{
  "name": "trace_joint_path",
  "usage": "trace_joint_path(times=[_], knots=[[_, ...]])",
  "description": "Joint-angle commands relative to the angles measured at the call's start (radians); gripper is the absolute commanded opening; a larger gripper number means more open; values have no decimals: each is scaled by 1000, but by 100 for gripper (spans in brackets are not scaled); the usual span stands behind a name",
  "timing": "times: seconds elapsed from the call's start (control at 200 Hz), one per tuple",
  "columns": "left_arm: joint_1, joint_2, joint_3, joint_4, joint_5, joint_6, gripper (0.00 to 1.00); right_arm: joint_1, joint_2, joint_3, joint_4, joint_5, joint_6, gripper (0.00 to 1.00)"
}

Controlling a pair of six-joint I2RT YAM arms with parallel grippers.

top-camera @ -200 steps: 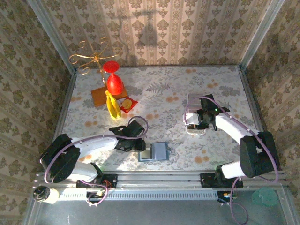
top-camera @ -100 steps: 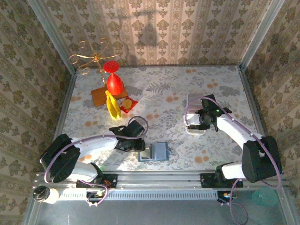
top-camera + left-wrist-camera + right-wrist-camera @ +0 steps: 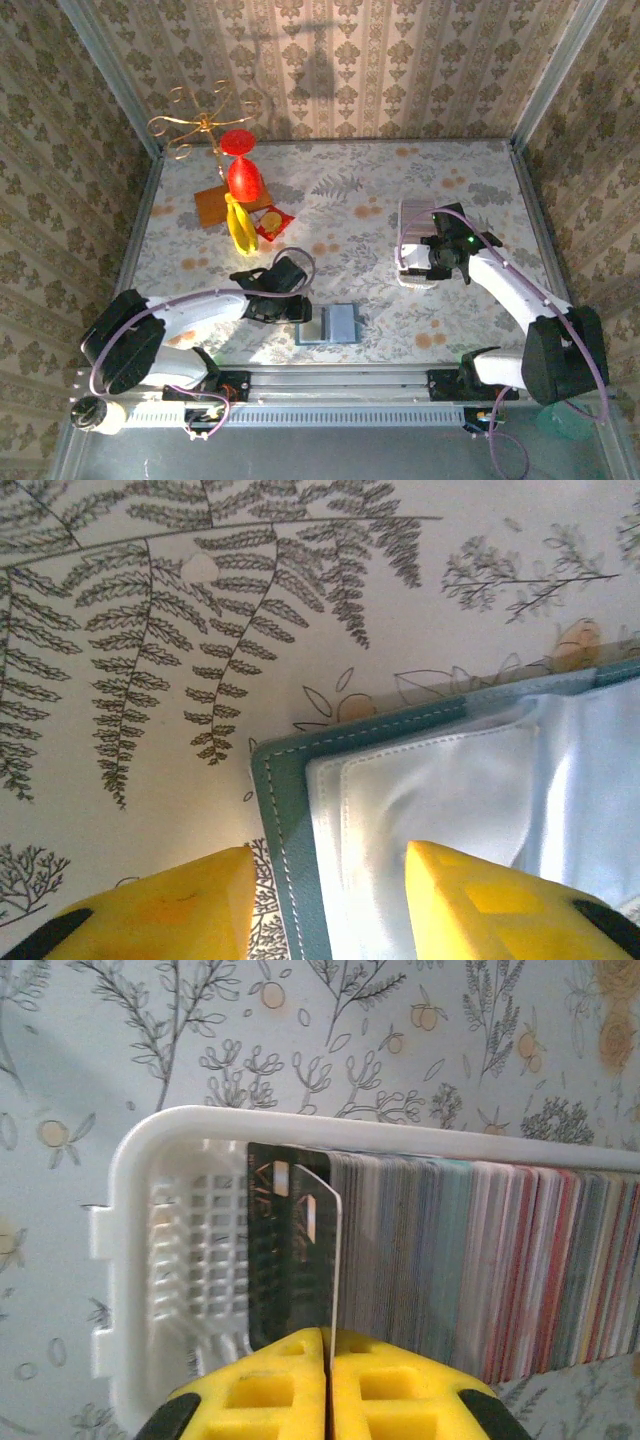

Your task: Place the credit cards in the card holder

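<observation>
Very little of the job looks finished yet. The card holder (image 3: 338, 322) lies open and flat on the flowered tablecloth near the front edge, between the two arm bases and closer to the left one. In the left wrist view its teal stitched border frames a clear plastic pocket (image 3: 470, 800), and I see no card in the part of the pocket that shows. The rest of the holder runs out of that picture, so I can't vouch for it.

The left gripper (image 3: 330, 905) sits low over the holder's corner with its yellow fingers (image 3: 160, 915) parted a moderate way. The stitched edge lies in the gap between them. They grip nothing, and I can't tell whether either pad touches the leather.

Over on the right side of the table, the white slotted basket (image 3: 400, 1138) holds a long row of credit cards (image 3: 480, 1260) standing on edge, packed close. The right gripper (image 3: 326, 1375) is closing its jaws on one dark card (image 3: 315, 1250) at the end of the row. That card stands upright inside the basket.

My guess is this is the first pick. What's left is to lift that card clear, carry it across to the holder, slide it into the pocket, and then work through the whole row.
</observation>
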Motion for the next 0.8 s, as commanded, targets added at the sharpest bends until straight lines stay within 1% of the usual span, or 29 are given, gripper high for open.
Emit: trace_joint_path(times=[0.0,0.135,0.22,0.295,0.35,0.435,0.5,0.57,0.635,0.71,0.795], knots=[[10,-43,-8,-42,0,22,47,2,-46,46,-68,-49,40,5],[16,-87,-7,-66,3,30,51,9,-103,73,-154,-115,107,4],[15,-111,-15,-70,10,26,54,13,-144,110,-229,-192,213,3],[11,-126,-22,-68,19,21,56,20,-167,144,-274,-243,353,0],[4,-133,-24,-64,19,20,59,31,-180,164,-285,-264,489,0],[-7,-131,-30,-58,21,20,63,62,-191,184,-241,-239,811,0],[-16,-123,-35,-54,21,17,65,84,-187,198,-227,-285,1014,0],[-28,-113,-37,-50,22,16,67,135,-180,199,-194,-275,1248,0],[-35,-104,-34,-50,21,20,67,190,-175,186,-163,-282,1420,0],[-42,-93,-35,-41,25,15,67,252,-191,126,-73,-299,1625,0],[-52,-76,-41,-18,33,6,67,303,-229,4,117,-335,1870,0]])
